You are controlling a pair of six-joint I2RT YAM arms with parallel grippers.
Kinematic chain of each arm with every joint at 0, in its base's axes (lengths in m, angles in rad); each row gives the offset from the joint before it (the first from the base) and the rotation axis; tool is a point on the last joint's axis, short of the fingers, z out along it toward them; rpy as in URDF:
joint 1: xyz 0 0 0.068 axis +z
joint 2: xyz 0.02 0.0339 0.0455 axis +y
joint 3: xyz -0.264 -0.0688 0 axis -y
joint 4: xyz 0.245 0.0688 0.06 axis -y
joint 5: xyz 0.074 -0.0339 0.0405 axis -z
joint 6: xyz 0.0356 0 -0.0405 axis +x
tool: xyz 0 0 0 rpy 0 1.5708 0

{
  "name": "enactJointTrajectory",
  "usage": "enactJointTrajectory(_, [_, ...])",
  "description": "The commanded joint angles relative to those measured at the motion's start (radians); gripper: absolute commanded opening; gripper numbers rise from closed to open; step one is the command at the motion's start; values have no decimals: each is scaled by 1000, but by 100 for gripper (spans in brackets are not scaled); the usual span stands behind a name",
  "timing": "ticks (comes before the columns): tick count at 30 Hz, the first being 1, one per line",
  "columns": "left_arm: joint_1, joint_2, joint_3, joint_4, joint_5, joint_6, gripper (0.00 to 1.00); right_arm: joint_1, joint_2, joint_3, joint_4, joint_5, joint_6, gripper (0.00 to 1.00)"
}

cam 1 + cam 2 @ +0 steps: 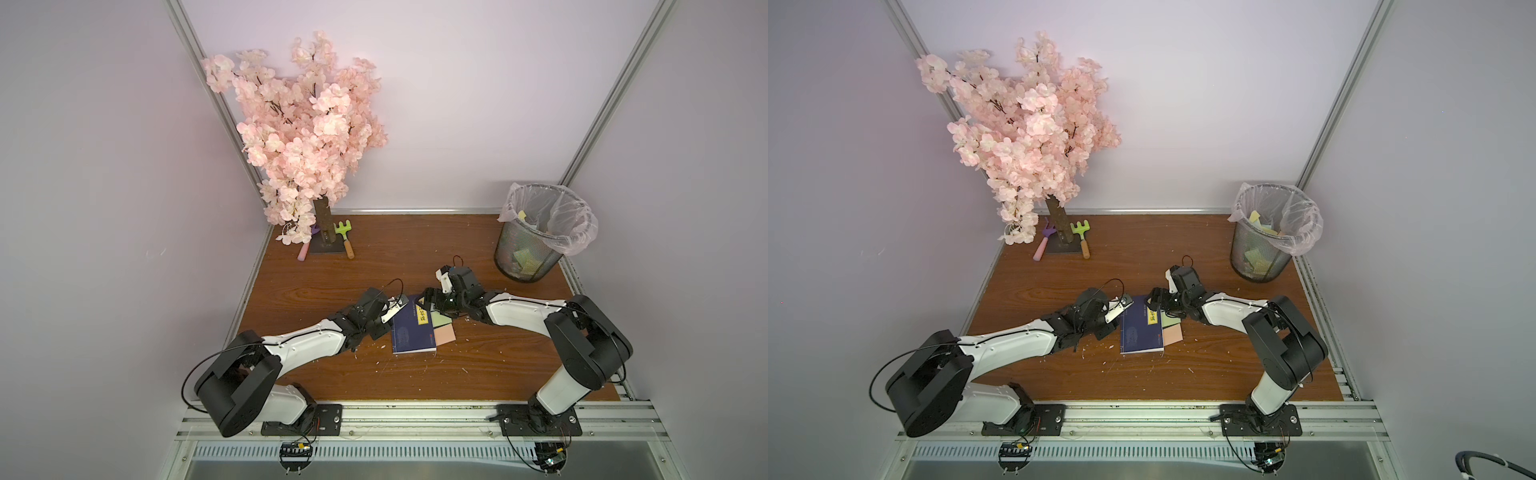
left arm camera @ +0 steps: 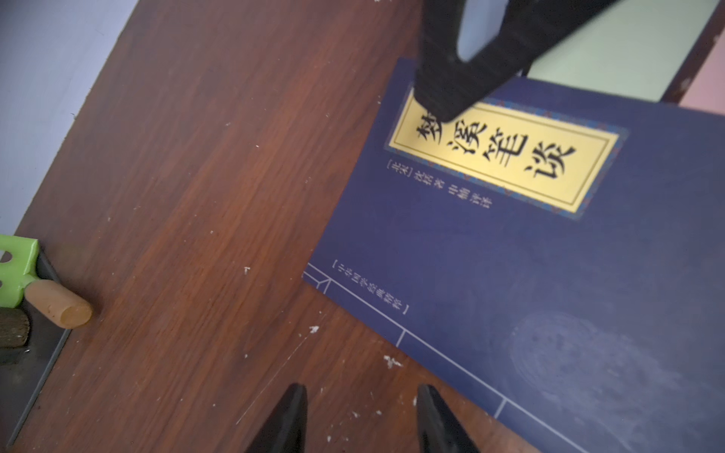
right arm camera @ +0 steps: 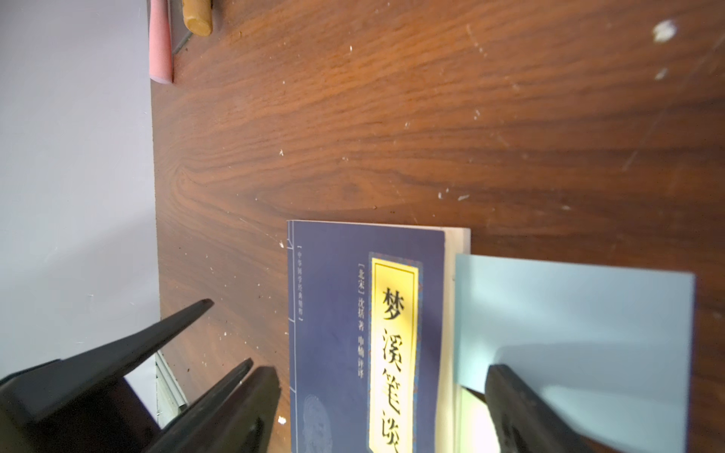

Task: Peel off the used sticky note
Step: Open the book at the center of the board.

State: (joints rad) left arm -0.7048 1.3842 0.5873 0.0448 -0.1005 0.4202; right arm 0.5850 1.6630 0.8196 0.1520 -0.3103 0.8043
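Both grippers are standing spread, gripping nothing: right gripper (image 3: 388,412) is straddling the book's (image 1: 413,332) page edge, one finger on the cover, the other over a light blue note; left gripper (image 2: 367,419) is hovering by the spine. Green note is sticking out of the book beside a pink note (image 1: 443,333), on the table (image 1: 332,291)

Blossom tree (image 1: 299,137), green rake (image 1: 345,239), lined mesh bin (image 1: 523,253)

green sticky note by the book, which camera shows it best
The left wrist view: the green sticky note fills much of the top right corner, beside the book. The right wrist view catches only a strip at the frame's edge. In both top views it is a small patch.
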Motion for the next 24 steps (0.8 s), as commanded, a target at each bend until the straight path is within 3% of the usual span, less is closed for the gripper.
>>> enactJointTrajectory(1, [9,31,12,12,-14,7,46,20,-6,51,-27,17,-30,85])
enactJointTrajectory(24, [9,181,119,11,5,-8,48,33,36,69,-24,26,-35,86])
